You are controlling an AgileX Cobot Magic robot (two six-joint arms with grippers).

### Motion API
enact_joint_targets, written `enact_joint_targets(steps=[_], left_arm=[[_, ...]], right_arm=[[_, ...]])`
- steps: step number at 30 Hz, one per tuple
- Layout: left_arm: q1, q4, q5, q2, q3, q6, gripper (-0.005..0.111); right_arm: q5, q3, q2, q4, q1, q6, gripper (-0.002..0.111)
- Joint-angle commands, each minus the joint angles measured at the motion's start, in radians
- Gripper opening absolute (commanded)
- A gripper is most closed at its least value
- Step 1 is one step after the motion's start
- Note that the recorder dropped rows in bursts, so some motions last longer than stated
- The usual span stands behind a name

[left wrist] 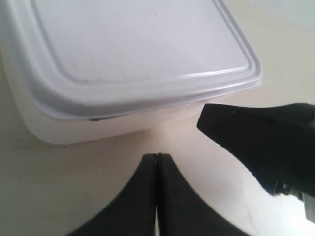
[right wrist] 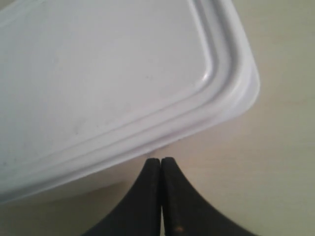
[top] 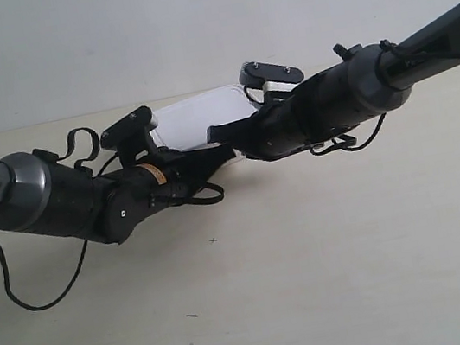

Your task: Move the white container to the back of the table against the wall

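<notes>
The white container (top: 195,118) lies on the table (top: 334,278), a short way in front of the wall (top: 189,21). Both arms meet at its near side. My left gripper (left wrist: 156,156) is shut and empty, with its tips just short of the container's side wall (left wrist: 98,125). My right gripper (right wrist: 161,160) is also shut and empty, its tips right at the lid's rim near a rounded corner of the container (right wrist: 123,73). A black finger of the right gripper (left wrist: 256,142) shows beside the left one. In the exterior view the arms hide the container's front edge.
A black cable (top: 48,297) hangs in a loop from the arm at the exterior view's left (top: 68,202) down to the tabletop. The arm at the exterior view's right (top: 349,92) reaches in from the upper right. Tiny dark specks (top: 214,241) mark the table's front.
</notes>
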Motion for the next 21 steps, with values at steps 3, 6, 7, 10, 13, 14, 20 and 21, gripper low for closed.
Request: enact_joint_targets(steps=[3, 6, 7, 10, 13, 14, 20, 21], left_arm=[[0.024, 0.003, 0.004, 0.056, -0.074, -0.003, 0.000], [0.035, 0.003, 0.010, 0.075, -0.096, -0.003, 0.000], [0.040, 0.003, 0.010, 0.084, -0.104, -0.003, 0.000], [0.053, 0.003, 0.011, 0.099, -0.121, 0.000, 0.000], [0.070, 0.003, 0.011, 0.112, -0.142, 0.000, 0.000], [0.075, 0.003, 0.011, 0.114, -0.149, 0.000, 0.000], [0.096, 0.003, 0.011, 0.130, -0.184, 0.000, 0.000], [0.102, 0.003, 0.011, 0.132, -0.189, 0.000, 0.000]], right_arm=[[-0.028, -0.006, -0.006, 0.020, -0.005, 0.034, 0.000], [-0.028, -0.006, -0.006, 0.020, -0.005, 0.037, 0.000], [-0.038, -0.006, -0.006, 0.023, -0.005, 0.038, 0.000], [-0.061, -0.006, -0.006, 0.023, -0.005, 0.038, 0.000], [-0.064, -0.017, -0.004, 0.023, -0.005, 0.038, 0.000], [-0.064, -0.020, -0.004, 0.020, -0.005, 0.038, 0.000], [-0.064, -0.068, -0.004, 0.020, -0.005, 0.030, 0.000], [-0.064, -0.075, -0.004, 0.020, -0.005, 0.028, 0.000]])
